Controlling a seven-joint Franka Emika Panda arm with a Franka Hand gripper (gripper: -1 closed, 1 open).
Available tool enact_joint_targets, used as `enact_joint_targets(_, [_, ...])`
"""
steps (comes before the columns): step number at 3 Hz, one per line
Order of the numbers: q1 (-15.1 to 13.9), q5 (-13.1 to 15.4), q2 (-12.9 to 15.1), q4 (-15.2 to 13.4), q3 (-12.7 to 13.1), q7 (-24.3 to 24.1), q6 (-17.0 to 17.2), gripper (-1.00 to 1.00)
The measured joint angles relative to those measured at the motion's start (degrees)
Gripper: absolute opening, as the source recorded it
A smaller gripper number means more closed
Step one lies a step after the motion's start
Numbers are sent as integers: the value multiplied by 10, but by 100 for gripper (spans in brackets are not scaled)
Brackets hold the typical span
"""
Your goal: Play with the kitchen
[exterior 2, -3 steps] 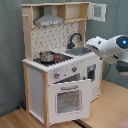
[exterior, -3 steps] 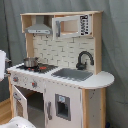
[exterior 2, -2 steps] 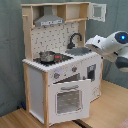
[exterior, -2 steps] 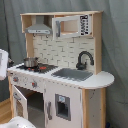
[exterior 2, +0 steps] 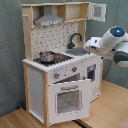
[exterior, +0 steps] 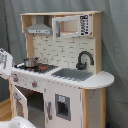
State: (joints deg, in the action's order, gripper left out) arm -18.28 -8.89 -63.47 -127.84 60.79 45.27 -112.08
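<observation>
Oven door [exterior 2: 70, 100]: seen hanging ajar at the kitchen's front in the second exterior view.
Kitchen [exterior: 60, 75]: set on a wooden floor [exterior 2: 112, 107], before a grey curtain [exterior: 115, 45].
Pot [exterior 2: 46, 56]: placed on the hob, beside the sink [exterior: 73, 74] and faucet [exterior: 84, 59].
Arm [exterior 2: 107, 42]: positioned at the second exterior view's right.
Gripper: wide open.
</observation>
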Motion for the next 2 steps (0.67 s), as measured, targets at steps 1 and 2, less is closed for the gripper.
enact_joint_targets(1, [-1, -15, 38, -4, 4, 46, 0, 100])
enact_joint_targets(2, [-2, -20, 90, -5, 11, 92, 0, 100])
